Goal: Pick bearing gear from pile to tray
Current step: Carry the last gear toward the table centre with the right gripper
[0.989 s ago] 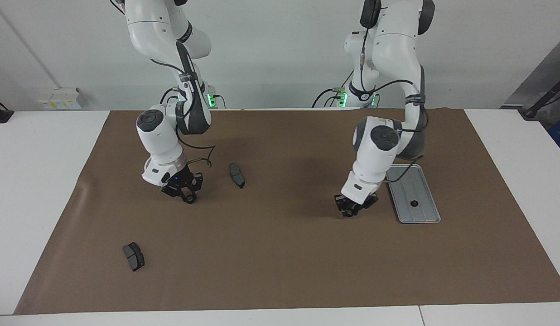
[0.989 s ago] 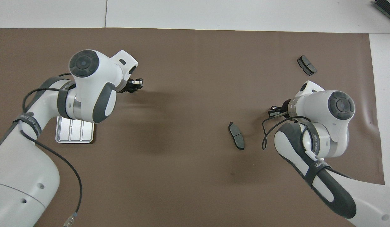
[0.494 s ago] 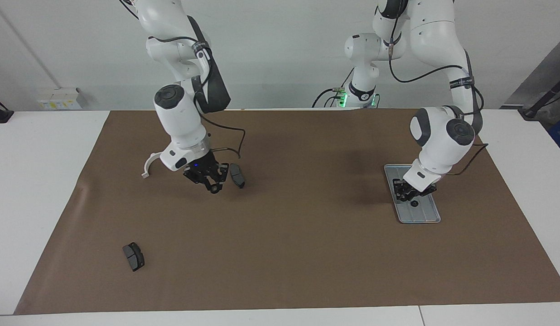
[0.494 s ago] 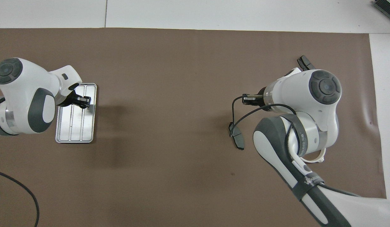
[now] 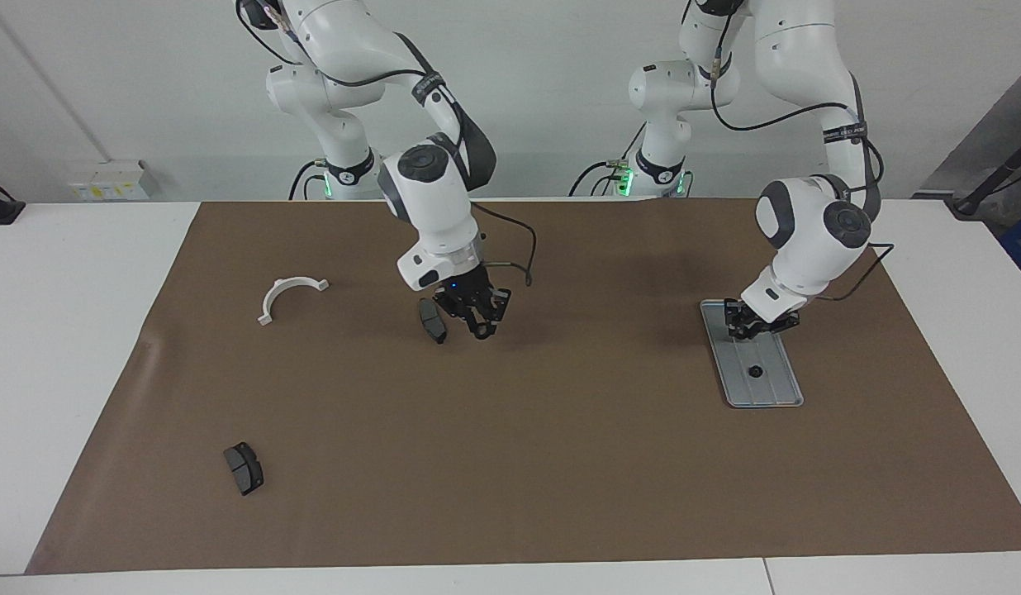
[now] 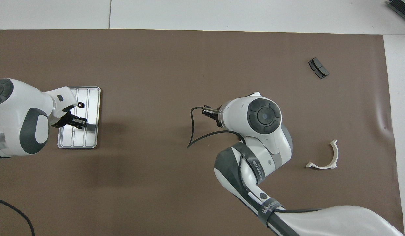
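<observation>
The silver ribbed tray (image 5: pixel 768 392) lies on the brown mat at the left arm's end, and also shows in the overhead view (image 6: pixel 91 137). One small black gear (image 5: pixel 756 372) lies in it, at the end farther from the robots (image 6: pixel 80 104). My left gripper (image 5: pixel 754 324) hangs low over the tray's nearer end (image 6: pixel 78 122). My right gripper (image 5: pixel 480 319) is raised over the mat's middle, past a dark grey brake pad (image 5: pixel 432 320). In the overhead view the right gripper (image 6: pixel 209 111) shows and the arm hides that pad. No loose gears show on the mat.
A white curved bracket (image 5: pixel 289 296) lies toward the right arm's end (image 6: pixel 323 158). A second brake pad (image 5: pixel 244 468) lies farther from the robots near that end's mat corner (image 6: pixel 318 68). White table borders the mat.
My right arm has swung from the right arm's end to the mat's middle, uncovering the white bracket. My left gripper went from the mat to over the tray, then toward its nearer end.
</observation>
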Robot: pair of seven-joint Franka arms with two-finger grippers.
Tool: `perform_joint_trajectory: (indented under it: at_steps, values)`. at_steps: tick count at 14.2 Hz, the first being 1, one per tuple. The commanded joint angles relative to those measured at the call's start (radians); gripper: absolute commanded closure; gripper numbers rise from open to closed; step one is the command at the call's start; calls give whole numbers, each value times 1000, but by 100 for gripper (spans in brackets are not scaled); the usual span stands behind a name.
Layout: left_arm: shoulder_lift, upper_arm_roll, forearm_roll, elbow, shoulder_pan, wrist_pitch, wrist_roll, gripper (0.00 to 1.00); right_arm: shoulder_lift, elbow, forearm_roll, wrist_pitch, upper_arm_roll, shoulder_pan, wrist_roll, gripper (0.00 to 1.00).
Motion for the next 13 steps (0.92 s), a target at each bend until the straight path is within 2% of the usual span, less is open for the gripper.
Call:
perform_joint_trajectory:
  at_steps: [1,3,4,7,10,11,12,13]
  values:
    - [-32,-8,3,-32,3,22,13,44,154,159,-168,9,37,25,198,100]
    - [-32,-8,3,-26,0,22,13,34,258,256,-345,2,86,32,352,100]
    - [-32,-8,3,-23,-1,23,15,29,283,282,-394,4,101,30,386,100]
    - [-24,-8,3,-4,-15,43,-28,39,314,278,-437,18,103,45,398,100]
    - [-14,-10,3,31,-76,48,-157,46,331,267,-508,35,103,50,444,100]
    - [-12,-10,3,45,-104,48,-207,46,334,252,-520,53,103,51,459,96]
    - [-4,-10,1,54,-127,48,-252,46,334,241,-531,62,103,51,461,83]
    - [2,-10,1,65,-155,51,-302,46,334,240,-533,62,103,51,461,62]
